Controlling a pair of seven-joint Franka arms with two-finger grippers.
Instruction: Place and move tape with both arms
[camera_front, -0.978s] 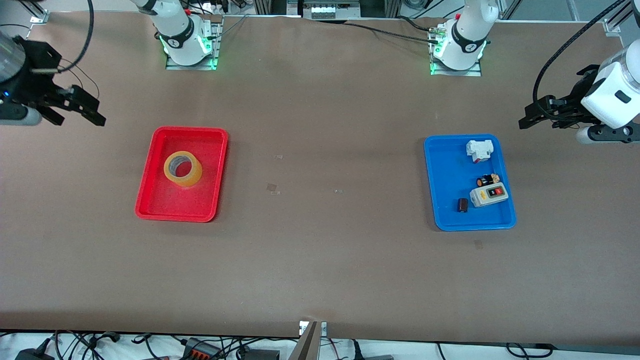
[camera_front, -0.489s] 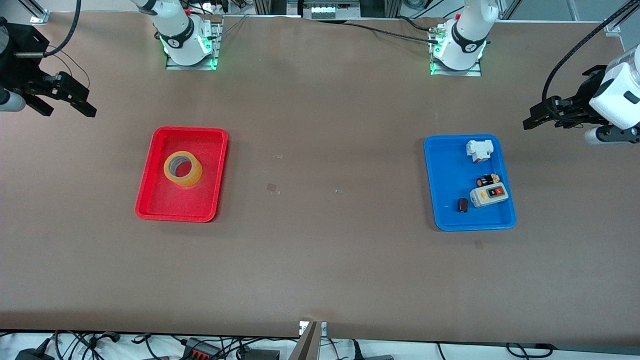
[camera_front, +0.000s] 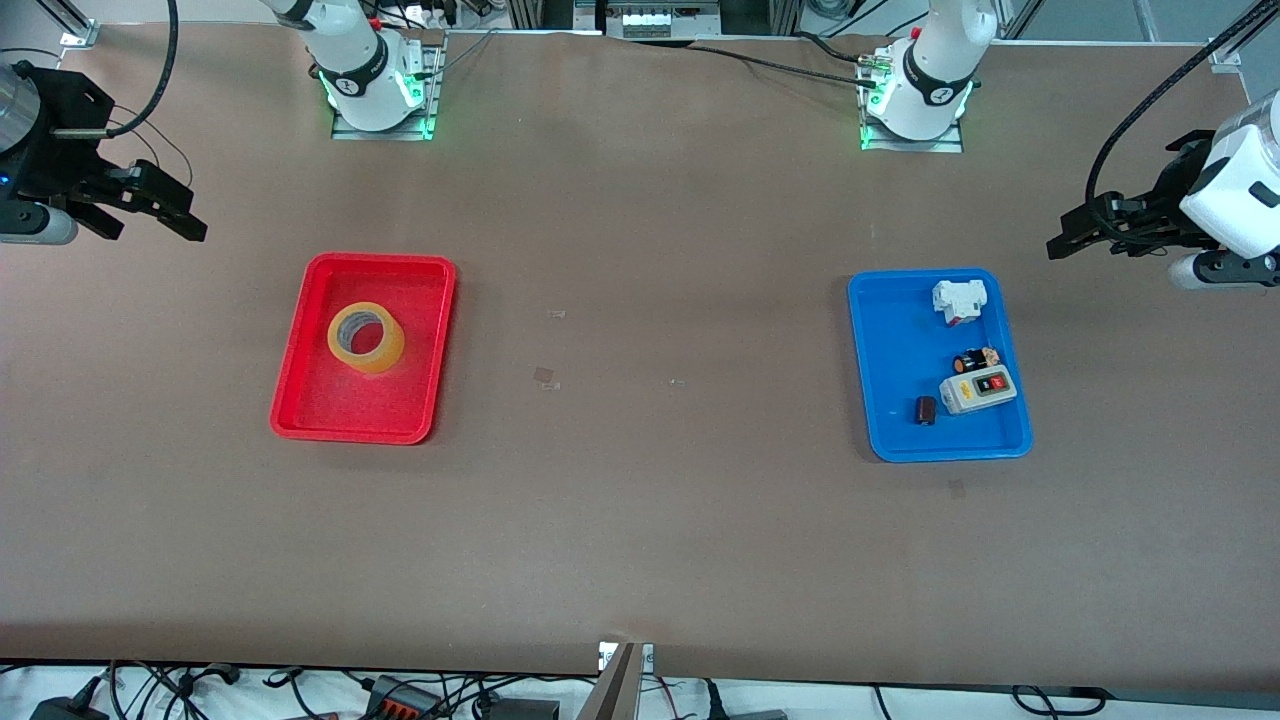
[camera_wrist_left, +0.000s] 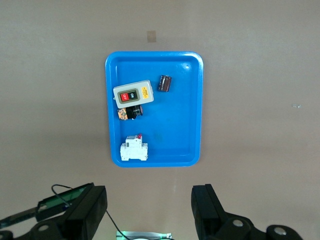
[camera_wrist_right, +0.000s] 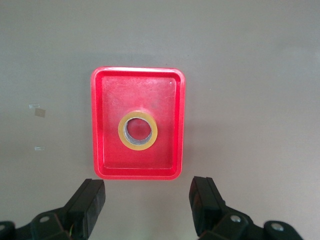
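Note:
The tape, a yellowish roll with a grey-white core, lies flat in the red tray toward the right arm's end of the table. It also shows in the right wrist view, inside the red tray. My right gripper is open and empty, up in the air over bare table beside the red tray; its fingers stand wide apart. My left gripper is open and empty, over bare table beside the blue tray; its fingers are wide apart.
The blue tray holds a white-grey switch box with a red button, a white breaker, a small black-and-orange part and a dark cylinder. Both arm bases stand along the table's edge farthest from the camera.
My right gripper drew back toward the table's end and rose, then came a little back toward the red tray. My left gripper shifted slightly outward, then held still. The tape has not moved.

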